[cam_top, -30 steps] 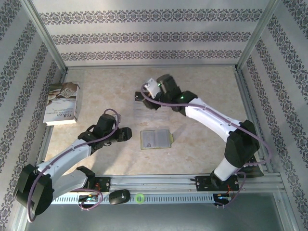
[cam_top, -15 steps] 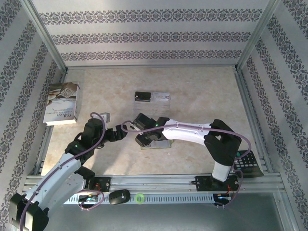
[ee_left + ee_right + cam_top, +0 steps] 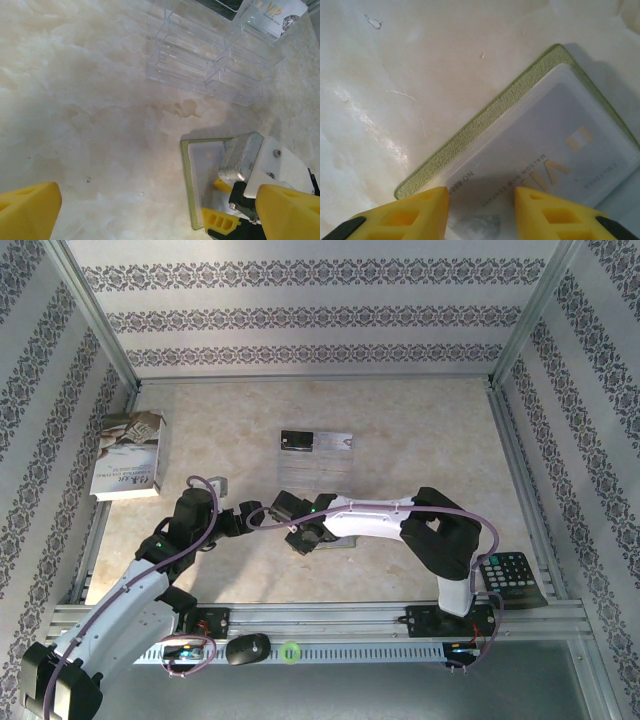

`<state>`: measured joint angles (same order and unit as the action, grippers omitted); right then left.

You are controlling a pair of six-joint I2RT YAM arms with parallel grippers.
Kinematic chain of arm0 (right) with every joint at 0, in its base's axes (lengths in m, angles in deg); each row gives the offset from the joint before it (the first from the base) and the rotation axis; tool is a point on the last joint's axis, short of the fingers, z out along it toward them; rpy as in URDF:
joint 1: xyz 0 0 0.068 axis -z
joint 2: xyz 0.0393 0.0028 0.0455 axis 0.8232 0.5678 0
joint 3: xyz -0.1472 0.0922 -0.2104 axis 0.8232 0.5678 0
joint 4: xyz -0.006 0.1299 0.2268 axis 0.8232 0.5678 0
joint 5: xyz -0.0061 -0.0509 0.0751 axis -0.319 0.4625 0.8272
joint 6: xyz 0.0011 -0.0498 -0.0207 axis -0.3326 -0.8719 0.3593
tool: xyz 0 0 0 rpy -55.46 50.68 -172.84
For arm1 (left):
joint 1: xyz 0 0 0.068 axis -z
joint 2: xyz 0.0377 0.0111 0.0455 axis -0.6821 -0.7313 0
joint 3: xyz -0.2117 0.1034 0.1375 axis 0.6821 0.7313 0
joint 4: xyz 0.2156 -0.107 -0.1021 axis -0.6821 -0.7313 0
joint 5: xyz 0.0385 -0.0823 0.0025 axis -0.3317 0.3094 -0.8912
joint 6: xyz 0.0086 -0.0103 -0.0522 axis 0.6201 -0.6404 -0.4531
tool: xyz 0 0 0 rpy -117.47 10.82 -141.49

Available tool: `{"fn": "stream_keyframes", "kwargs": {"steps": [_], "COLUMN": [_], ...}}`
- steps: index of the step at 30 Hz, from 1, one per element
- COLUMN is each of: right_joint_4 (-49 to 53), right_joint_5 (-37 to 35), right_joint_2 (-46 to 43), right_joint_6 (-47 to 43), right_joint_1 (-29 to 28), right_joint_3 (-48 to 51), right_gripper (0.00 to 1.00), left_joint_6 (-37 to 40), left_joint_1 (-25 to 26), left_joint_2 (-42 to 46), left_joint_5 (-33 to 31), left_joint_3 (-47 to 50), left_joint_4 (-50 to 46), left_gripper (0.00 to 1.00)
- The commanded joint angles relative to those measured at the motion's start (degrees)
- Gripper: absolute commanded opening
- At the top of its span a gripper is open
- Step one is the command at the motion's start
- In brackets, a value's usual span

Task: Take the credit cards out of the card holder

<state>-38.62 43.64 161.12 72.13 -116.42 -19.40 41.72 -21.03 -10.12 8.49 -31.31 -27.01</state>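
- A white-grey book with a printed paper cover (image 3: 127,454) lies far to the left of the small yellow-green folding card holder (image 3: 480,125), closer to the back wall.
- The left gripper (image 3: 159,210) hovers just left of the card holder. Its yellow fingers (image 3: 30,210) are spread wide, and nothing is between them.
- The right gripper (image 3: 481,212) is directly over the card holder, which lies open and flat on the beige marbled table (image 3: 420,440). Its fingers stand partly apart and pinch nothing. I cannot tell if the tips touch the card holder.
- A pale card with grey print (image 3: 555,145) sits under a clear pocket inside the card holder.
- Behind the card holder, well apart from it, lies a clear plastic tray (image 3: 200,60). At the far edge of the tray rest a black credit card (image 3: 295,441) and, to its right, a silvery credit card (image 3: 335,441).
- A dark calculator (image 3: 512,575) lies far to the right of the card holder.
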Motion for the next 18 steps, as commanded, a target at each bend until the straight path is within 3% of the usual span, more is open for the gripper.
{"fn": "stream_keyframes", "kwargs": {"steps": [1, 5, 11, 14, 18], "right_joint_4": [1.8, 0.7, -4.5, -8.8, -14.1], "right_joint_5": [-1.7, -1.7, -1.1, -0.2, 1.7], "right_joint_2": [1.8, 1.8, -1.0, -3.0, -5.6], "right_joint_6": [-0.3, -0.6, -1.8, -2.1, -1.5], "right_joint_1": [-0.6, -0.5, -0.2, 0.2, 1.2], "right_joint_3": [0.1, 1.0, 3.7, 6.2, 9.2], "right_gripper": [0.37, 0.23, 0.0, 0.0, 0.0], "left_joint_6": [-0.8, -1.2, -0.5, -0.3, -1.2], "left_joint_1": [-1.2, -1.3, -1.3, -1.3, -0.4], "left_joint_2": [0.7, 0.7, -1.3, -3.0, -4.8], "left_joint_5": [0.2, 1.9, 4.4, 5.6, 6.0], "left_joint_3": [-0.1, 0.5, 0.3, 0.2, 1.3], "left_joint_4": [-0.1, 1.4, 2.4, 3.1, 5.5], "left_gripper": [1.0, 0.97, 0.57, 0.37, 0.33]}}
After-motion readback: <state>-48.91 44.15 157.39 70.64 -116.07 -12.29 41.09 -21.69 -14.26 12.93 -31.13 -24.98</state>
